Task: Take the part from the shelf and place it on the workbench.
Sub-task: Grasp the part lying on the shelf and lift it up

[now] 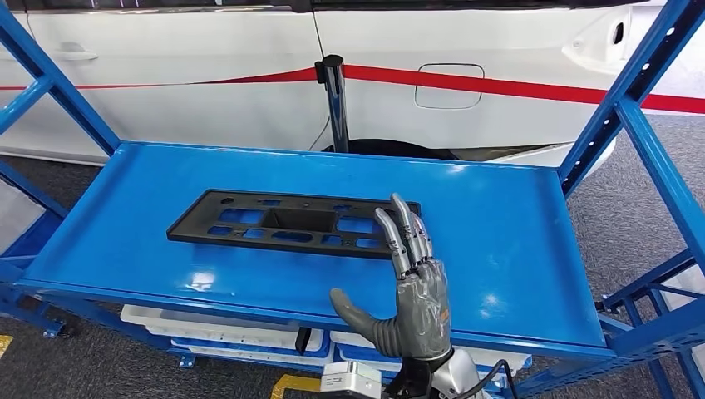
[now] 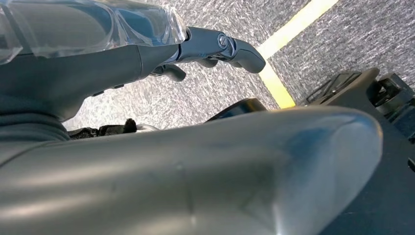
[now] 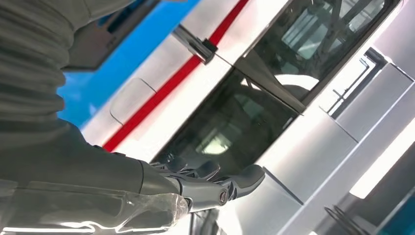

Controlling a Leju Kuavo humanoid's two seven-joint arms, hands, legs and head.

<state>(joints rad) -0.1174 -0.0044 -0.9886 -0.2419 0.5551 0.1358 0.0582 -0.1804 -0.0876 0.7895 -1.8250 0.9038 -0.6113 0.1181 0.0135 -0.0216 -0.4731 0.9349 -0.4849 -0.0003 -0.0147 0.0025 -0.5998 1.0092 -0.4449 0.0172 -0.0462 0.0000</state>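
Right hand (image 1: 420,287), fingers spread and holding nothing, hovers over the right end of the flat black part (image 1: 291,223) on the blue shelf (image 1: 515,249). Gripping one end may tip or drop it.

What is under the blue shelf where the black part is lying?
Under the blue shelf, white trays poke out at the front on a lower level, with grey carpet below. The shelf covers most of the trays, so what they hold cannot be seen. The black part lies on top.

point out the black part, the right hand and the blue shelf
black part (image 1: 249,218), head view, on its flat frame left of centre
right hand (image 1: 421,291), head view, on the back of the palm
blue shelf (image 1: 515,241), head view, on its bare top right of the hand
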